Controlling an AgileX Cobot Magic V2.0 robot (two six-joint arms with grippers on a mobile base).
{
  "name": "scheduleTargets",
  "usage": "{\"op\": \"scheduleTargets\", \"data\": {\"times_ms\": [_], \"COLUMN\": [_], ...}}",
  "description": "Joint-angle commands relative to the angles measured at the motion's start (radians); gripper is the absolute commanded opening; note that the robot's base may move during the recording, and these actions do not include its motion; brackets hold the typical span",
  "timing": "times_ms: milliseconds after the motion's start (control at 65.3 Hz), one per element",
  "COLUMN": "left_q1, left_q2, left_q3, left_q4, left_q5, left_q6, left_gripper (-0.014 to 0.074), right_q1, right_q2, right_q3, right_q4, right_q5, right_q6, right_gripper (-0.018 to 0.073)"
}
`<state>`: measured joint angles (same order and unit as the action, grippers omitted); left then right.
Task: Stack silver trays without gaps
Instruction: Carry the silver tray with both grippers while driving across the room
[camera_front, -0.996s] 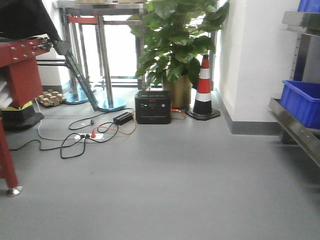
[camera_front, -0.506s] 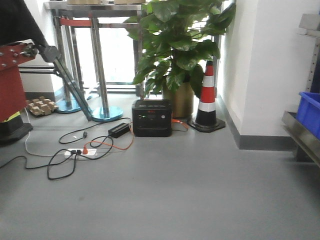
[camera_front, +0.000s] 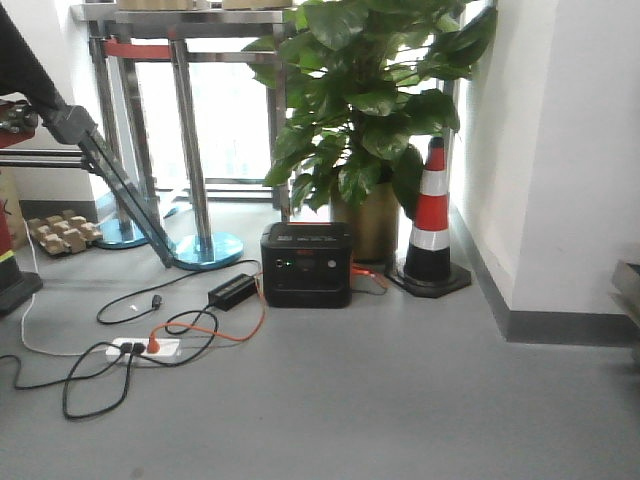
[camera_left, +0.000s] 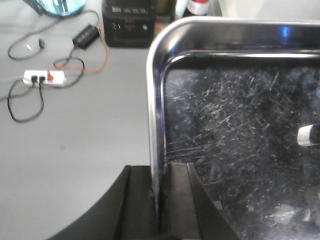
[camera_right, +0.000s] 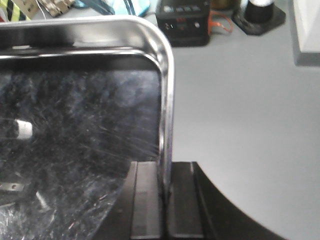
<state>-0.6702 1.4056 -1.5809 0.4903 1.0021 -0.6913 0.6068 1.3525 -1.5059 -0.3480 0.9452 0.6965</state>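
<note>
Holding the silver tray (camera_left: 240, 120) between both arms, the robot had it raised above the grey floor (camera_left: 75, 150), as far as the wrist views showed; no second tray appeared in any view. The left pincer (camera_left: 160, 172) was clamped on the tray's left rim, one finger outside the wall and one inside. The right pincer (camera_right: 165, 167) was clamped likewise on the opposite rim.

I judged the step to be transport toward the stack. To do it well, both grips needed to hold firm and level, the arms moving as one so that neither rim slid or twisted, with the tray carried well above the cables (camera_front: 150, 340) and power box (camera_front: 306, 263). At the stack, the corners would have to be squared first, then the tray lowered evenly until it nested flush.
</note>
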Motion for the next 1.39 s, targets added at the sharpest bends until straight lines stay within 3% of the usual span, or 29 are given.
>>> {"op": "scheduleTargets", "data": {"times_ms": [0, 1379], "left_q1": [-0.011, -0.011], "left_q2": [-0.009, -0.009], "left_q3": [-0.011, -0.011], "left_q4": [0.028, 0.055], "left_q5": [-0.033, -0.033], "left_q6": [0.006, 0.006], "left_gripper": [-0.0016, -0.0016], "right_q1": [0.004, 0.004], "right_q2": [-0.006, -0.006], "right_q3": [-0.005, -0.005], "right_q4": [-0.004, -0.004], "right_q5": [-0.084, -0.124], "right_q6": [-0.007, -0.007], "right_gripper": [-0.0075, -0.0075]}}
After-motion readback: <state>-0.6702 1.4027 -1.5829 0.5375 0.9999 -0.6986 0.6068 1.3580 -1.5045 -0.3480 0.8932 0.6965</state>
